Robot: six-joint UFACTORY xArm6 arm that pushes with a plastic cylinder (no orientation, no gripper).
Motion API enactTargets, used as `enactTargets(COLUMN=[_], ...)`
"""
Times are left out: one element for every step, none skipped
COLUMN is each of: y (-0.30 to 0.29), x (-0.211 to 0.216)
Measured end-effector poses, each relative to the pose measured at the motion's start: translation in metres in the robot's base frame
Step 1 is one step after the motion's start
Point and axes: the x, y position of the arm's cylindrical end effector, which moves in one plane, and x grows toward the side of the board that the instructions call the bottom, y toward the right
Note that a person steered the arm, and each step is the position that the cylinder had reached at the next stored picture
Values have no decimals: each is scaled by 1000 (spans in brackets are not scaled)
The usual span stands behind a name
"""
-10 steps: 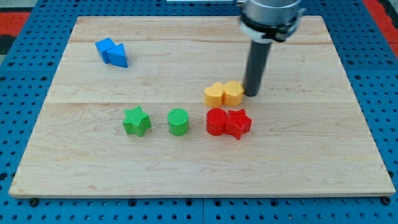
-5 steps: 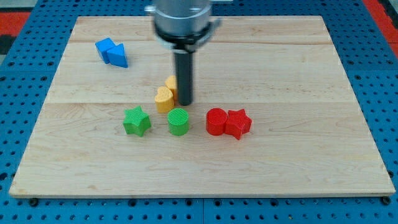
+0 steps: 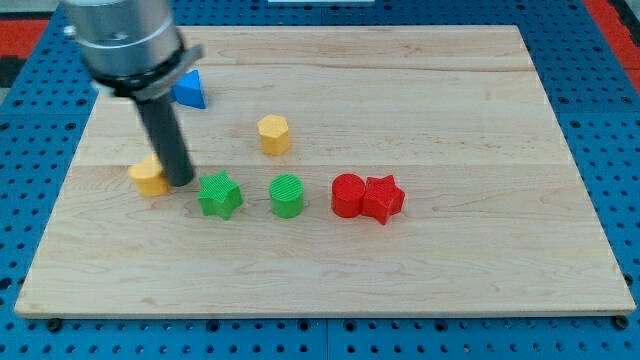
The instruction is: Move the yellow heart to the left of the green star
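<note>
you've got a pale wood bench [image 3: 480,250], visible grain, plank seams, smooth matt finish. under it a blue pegboard [image 3: 620,120] looks like painted metal. the green star [image 3: 219,194], green cylinder [image 3: 287,195] and yellow heart [image 3: 148,177] look like ridged matt plastic. the rod down to my tip [image 3: 182,183] is dark with a slight sheen, under a metal collar [image 3: 125,40].

yellow heart [image 3: 148,178] left of green star [image 3: 220,195]
</note>
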Motion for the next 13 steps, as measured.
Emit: enactTargets(y=[-6,-23,-66,-74,-54,-51,-37,-23,-23,-23,-20,-9,-34], x=[-15,-52,-44,-23,-3,-14,-27,-15,11,6,-11,-9,-6])
